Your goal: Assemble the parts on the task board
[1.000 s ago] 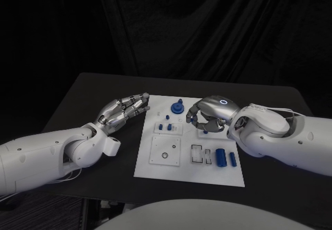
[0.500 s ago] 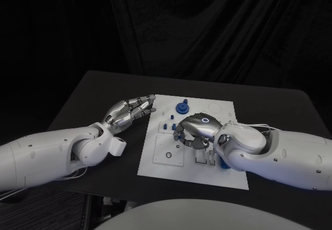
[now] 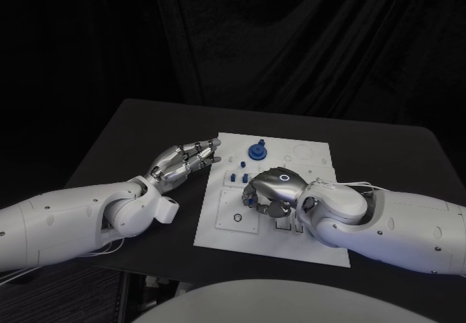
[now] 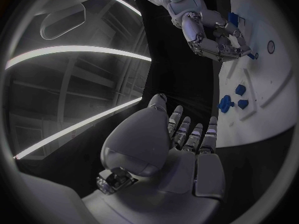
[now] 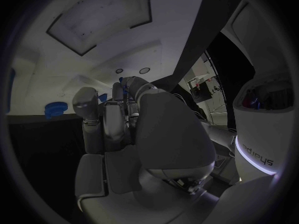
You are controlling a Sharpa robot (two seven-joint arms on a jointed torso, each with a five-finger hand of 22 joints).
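From the head camera I see the board point(image 3: 254, 232) lying mid-table point(image 3: 116, 134), a white plate with its long side running away from me. My right hand point(image 3: 272, 194) hangs over the board's middle, knuckles up, fingers curled under; I cannot tell from here whether they pinch anything. My left hand point(image 3: 184, 160) hovers just off the board's left edge, fingers straight and held loosely side by side, holding nothing. A round blue knob point(image 3: 257, 151) stands near the board's far edge, and small blue pegs point(image 3: 239, 177) sit in a block between the knob and the right hand.

From the left wrist I see my own left hand point(image 4: 181, 144) with its fingers extended toward the board point(image 4: 268, 94), close together, gripping nothing. Blue parts point(image 4: 233, 98) stand just beyond the fingertips. Farther along the board, the right hand point(image 4: 218, 37) reaches down with its fingers bunched, and a small blue peg point(image 4: 252, 56) shows at their tips, seemingly pinched.

From the right wrist I see my right hand point(image 5: 124, 119) with fingers drawn together over the board point(image 5: 37, 84), a speck of blue at their tips. The knob point(image 5: 55, 108) stands off to one side.
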